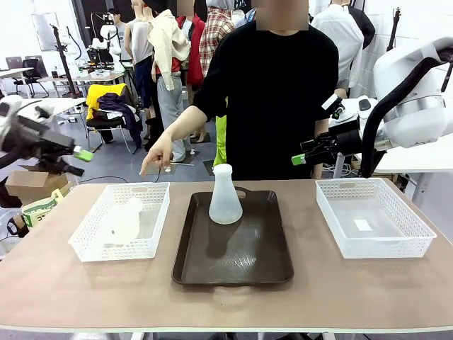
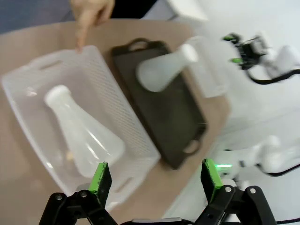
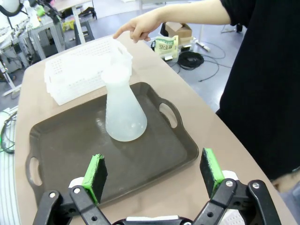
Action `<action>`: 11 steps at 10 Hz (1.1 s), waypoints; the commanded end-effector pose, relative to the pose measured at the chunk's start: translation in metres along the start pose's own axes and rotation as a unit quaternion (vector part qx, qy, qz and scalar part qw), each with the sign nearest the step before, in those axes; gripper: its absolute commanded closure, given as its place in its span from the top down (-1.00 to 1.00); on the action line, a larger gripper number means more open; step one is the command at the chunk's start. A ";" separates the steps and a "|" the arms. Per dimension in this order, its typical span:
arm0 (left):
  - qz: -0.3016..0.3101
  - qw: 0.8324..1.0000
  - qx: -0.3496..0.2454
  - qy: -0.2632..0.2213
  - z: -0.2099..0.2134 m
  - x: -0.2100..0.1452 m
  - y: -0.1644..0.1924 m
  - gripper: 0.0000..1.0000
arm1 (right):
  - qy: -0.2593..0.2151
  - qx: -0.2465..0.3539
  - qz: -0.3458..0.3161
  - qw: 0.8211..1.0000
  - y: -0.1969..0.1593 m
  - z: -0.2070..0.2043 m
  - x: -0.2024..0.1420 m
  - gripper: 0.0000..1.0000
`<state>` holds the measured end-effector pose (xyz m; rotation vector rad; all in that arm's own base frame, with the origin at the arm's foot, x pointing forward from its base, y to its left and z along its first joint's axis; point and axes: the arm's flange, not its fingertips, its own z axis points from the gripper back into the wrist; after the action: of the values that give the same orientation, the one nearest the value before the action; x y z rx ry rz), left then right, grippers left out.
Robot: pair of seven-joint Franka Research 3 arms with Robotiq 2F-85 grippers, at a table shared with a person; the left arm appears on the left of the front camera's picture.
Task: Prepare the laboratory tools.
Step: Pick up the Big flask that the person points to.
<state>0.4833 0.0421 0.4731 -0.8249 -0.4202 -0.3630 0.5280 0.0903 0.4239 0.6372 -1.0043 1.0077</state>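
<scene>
From the front camera I see the table [image 1: 71, 283] running the full width, with a person [image 1: 276, 92] in black at its far side, hidden below the waist by the table edge. The dark tray [image 1: 233, 262] lies in the middle, its long axis running near to far. A white mesh basket sits on either side of it: the left basket [image 1: 113, 255] is just beside the tray, the right basket [image 1: 386, 251] a little apart from it. The standing flask [image 1: 225, 198] is upright on the far half of the tray, base down, neck pointing straight up. The second flask [image 1: 126, 219] lies on its side in the left basket. From the front it is only a pale blur through the mesh, but my left wrist camera shows it plainly, neck toward the far side of the table and wide base toward the near side. That same camera catches only part of the right basket, behind the standing flask. My left gripper [image 1: 78, 159] hangs in the air at the far left, above table height, and its wrist view shows the fingers spread wide with nothing between them. My right gripper [image 1: 301, 154] hovers above the table's far edge, between tray and right basket, also spread and empty in its own camera. The person's hand [image 1: 157, 157] points a finger down at the far rim of the left basket; I cannot tell whether it touches
</scene>
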 end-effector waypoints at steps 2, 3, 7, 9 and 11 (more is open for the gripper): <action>-0.034 0.986 0.154 0.056 -0.048 0.041 -0.008 1.00 | 0.006 0.001 -0.006 1.000 -0.001 0.000 0.003 1.00; -0.038 0.979 0.185 0.075 -0.066 0.050 -0.010 1.00 | 0.006 0.001 -0.006 1.000 -0.001 0.000 0.003 1.00; -0.006 0.942 0.297 0.156 -0.148 0.070 0.009 1.00 | 0.006 0.001 -0.006 1.000 -0.001 0.000 0.003 1.00; -0.001 0.929 0.339 0.148 -0.177 0.073 0.022 1.00 | 0.006 0.001 -0.006 1.000 -0.001 0.000 0.003 1.00; 0.013 0.922 0.364 0.133 -0.198 0.075 0.033 1.00 | 0.006 0.001 -0.006 1.000 -0.001 0.000 0.003 1.00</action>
<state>0.5960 -0.0905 0.3699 -0.0819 -0.2351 -0.2957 0.5283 0.0903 0.4245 0.6369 -1.0053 1.0076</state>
